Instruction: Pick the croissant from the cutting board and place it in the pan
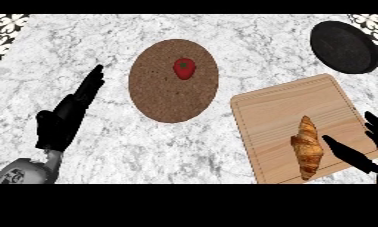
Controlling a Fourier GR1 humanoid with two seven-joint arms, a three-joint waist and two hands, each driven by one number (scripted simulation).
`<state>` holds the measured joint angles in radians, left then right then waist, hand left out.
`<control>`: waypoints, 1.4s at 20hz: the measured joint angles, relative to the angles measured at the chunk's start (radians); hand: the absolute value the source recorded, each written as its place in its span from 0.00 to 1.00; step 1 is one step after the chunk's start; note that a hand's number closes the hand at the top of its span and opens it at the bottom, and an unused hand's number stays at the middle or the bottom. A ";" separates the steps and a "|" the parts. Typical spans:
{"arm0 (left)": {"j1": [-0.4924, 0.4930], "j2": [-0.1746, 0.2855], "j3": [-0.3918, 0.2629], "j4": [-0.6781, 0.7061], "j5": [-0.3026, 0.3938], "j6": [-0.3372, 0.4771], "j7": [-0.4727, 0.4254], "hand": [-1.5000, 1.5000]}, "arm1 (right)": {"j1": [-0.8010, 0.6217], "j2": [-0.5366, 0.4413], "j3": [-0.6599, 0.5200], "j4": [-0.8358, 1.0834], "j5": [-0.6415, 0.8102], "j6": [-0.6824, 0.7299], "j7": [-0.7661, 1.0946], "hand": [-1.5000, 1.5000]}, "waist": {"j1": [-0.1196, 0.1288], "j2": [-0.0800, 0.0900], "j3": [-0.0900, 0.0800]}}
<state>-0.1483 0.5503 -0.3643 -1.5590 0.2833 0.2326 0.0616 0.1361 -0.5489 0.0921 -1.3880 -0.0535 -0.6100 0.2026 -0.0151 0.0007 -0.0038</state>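
Right hand (351,155): fingers (372,128) released, spread just right of croissant (307,147) on cutting board (280,106), pre-grasp I'd say. Pan (343,47) sits far right, same side. Left hand (70,110) idle, open, left.

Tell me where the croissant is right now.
In the head view the croissant lies on the wooden cutting board at lower right, just left of the right hand; the black pan sits above, near the top right.

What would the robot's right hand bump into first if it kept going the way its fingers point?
Probably the croissant on the cutting board. The right hand points its straight fingers at it, though the hand's height is unclear.
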 measured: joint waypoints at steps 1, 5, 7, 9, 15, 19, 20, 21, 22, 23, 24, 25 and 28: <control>-0.003 -0.009 0.002 0.009 -0.005 -0.008 -0.001 0.50 | 0.022 -0.007 0.014 -0.035 0.018 -0.002 0.032 0.00 | 0.001 -0.001 0.001; -0.021 -0.022 0.001 -0.007 -0.009 -0.012 0.039 0.50 | 0.070 -0.098 0.084 -0.126 0.085 0.055 0.198 0.00 | 0.007 -0.002 0.000; -0.039 -0.031 0.001 0.000 -0.014 -0.015 0.049 0.50 | 0.060 -0.160 0.105 -0.152 0.114 0.104 0.299 0.00 | 0.010 0.000 0.000; -0.042 -0.025 0.010 0.005 -0.005 -0.037 0.048 0.50 | 0.032 -0.221 0.124 -0.186 0.121 0.175 0.411 0.00 | 0.018 0.001 0.000; -0.062 -0.045 0.002 0.011 -0.021 -0.039 0.055 0.50 | -0.086 -0.355 0.175 -0.249 0.010 0.482 0.692 0.00 | 0.041 0.005 0.000; -0.086 -0.063 0.003 0.025 -0.027 -0.044 0.061 0.50 | -0.208 -0.365 0.203 -0.233 -0.112 0.649 0.822 0.00 | 0.049 0.007 0.001; -0.084 -0.061 0.004 0.017 -0.025 -0.049 0.066 0.50 | -0.238 -0.354 0.212 -0.222 -0.138 0.671 0.841 0.00 | 0.052 0.007 0.001; -0.082 -0.061 0.005 0.014 -0.028 -0.051 0.068 0.50 | -0.269 -0.344 0.219 -0.206 -0.163 0.692 0.857 0.00 | 0.052 0.006 0.002; -0.083 -0.065 0.005 0.012 -0.031 -0.050 0.075 0.50 | -0.298 -0.331 0.232 -0.190 -0.179 0.707 0.870 0.00 | 0.052 0.006 0.002; -0.082 -0.065 0.006 0.010 -0.035 -0.051 0.079 0.50 | -0.325 -0.322 0.242 -0.178 -0.193 0.719 0.883 0.00 | 0.050 0.005 0.002; -0.080 -0.066 0.009 0.005 -0.037 -0.051 0.085 0.50 | -0.347 -0.312 0.256 -0.172 -0.201 0.724 0.897 0.00 | 0.048 0.005 0.002; -0.083 -0.063 0.016 0.004 -0.037 -0.054 0.089 0.50 | -0.370 -0.293 0.277 -0.151 -0.195 0.726 0.905 0.00 | 0.048 0.004 0.002; -0.057 -0.063 0.023 -0.011 -0.043 -0.064 0.079 0.50 | -0.418 -0.272 0.316 -0.124 -0.193 0.735 0.931 0.00 | 0.043 0.003 0.003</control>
<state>-0.2051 0.4875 -0.3413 -1.5696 0.2406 0.1691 0.1409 -0.2818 -0.8204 0.4085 -1.5122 -0.2461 0.1254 1.1338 0.0280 0.0034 -0.0012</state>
